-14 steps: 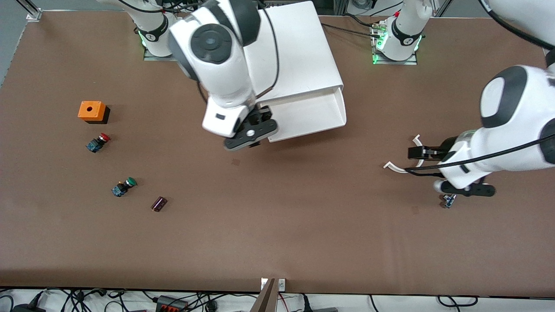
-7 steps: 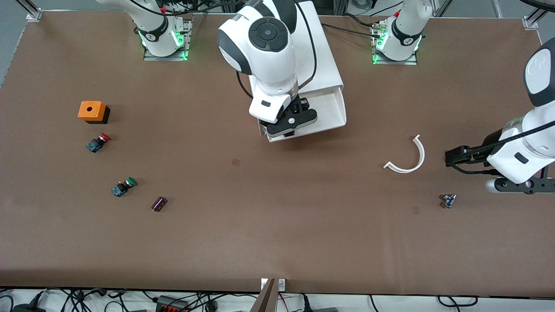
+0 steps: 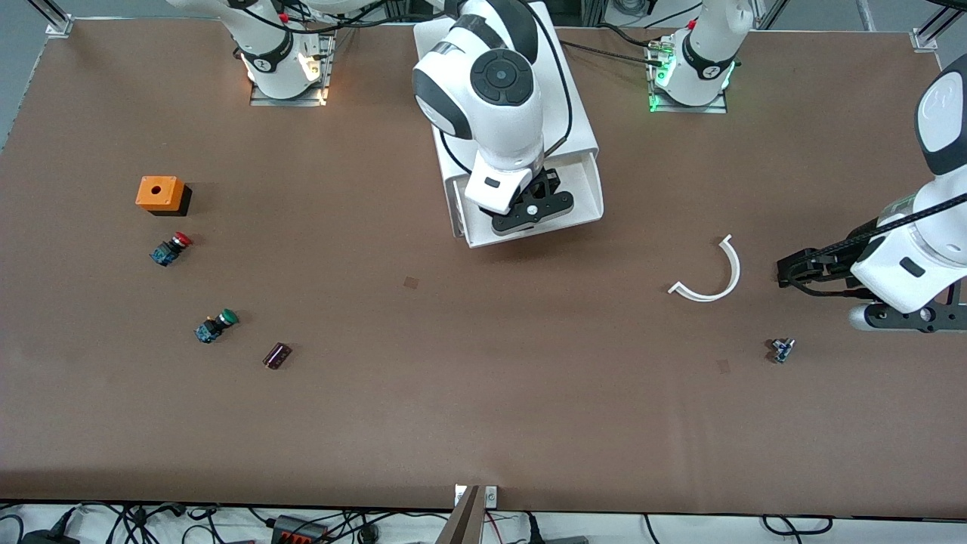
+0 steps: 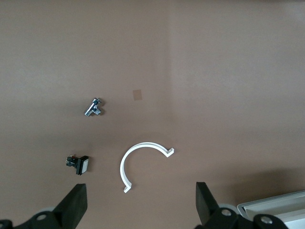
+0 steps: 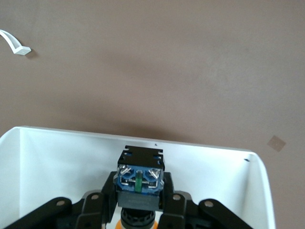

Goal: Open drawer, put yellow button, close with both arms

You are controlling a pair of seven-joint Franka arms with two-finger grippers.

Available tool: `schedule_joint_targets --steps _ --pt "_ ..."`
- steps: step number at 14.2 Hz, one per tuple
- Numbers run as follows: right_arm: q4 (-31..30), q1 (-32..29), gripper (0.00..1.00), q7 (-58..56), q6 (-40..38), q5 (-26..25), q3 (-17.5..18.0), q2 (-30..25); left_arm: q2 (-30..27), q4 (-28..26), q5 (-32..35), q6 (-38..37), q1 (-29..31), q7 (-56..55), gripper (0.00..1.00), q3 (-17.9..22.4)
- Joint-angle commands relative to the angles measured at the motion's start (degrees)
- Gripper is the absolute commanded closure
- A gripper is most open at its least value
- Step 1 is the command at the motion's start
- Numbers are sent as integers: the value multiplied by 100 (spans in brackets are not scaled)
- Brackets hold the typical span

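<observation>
Yellow button (image 5: 138, 183) clamped in right hand (image 5: 139, 202), over open drawer (image 5: 57, 157)

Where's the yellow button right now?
The yellow button is clamped in the right end effector, held over the open top drawer of the white cabinet; the right wrist view shows its blue body.

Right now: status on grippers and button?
Right gripper shut on yellow button, over the open drawer. Left gripper open, waiting over the white arc piece. Nothing blocking the drawer.

Robotics lab, brown table (image 3: 483, 423), bolted arm bases (image 3: 691, 75), cables (image 3: 302, 523) along edge
</observation>
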Motion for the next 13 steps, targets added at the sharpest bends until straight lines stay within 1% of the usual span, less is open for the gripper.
schedule_joint_targets --steps 1,3,11,12,13 --pt "234 -18 100 124 -124 64 56 103 -116 -83 130 -29 -14 -3 0 -27" --pt "216 -18 100 229 -133 327 56 103 -116 -83 122 -37 -22 -3 0 -36" --pt "181 -1 100 229 -397 319 47 155 -125 -83 122 -117 -23 -12 0 -27" --pt "181 -1 77 221 -388 319 47 155 -125 -83 122 -117 -23 -12 0 -27" --pt "181 -1 1 229 -379 302 47 155 -125 -83 122 -117 -23 -12 0 -36"
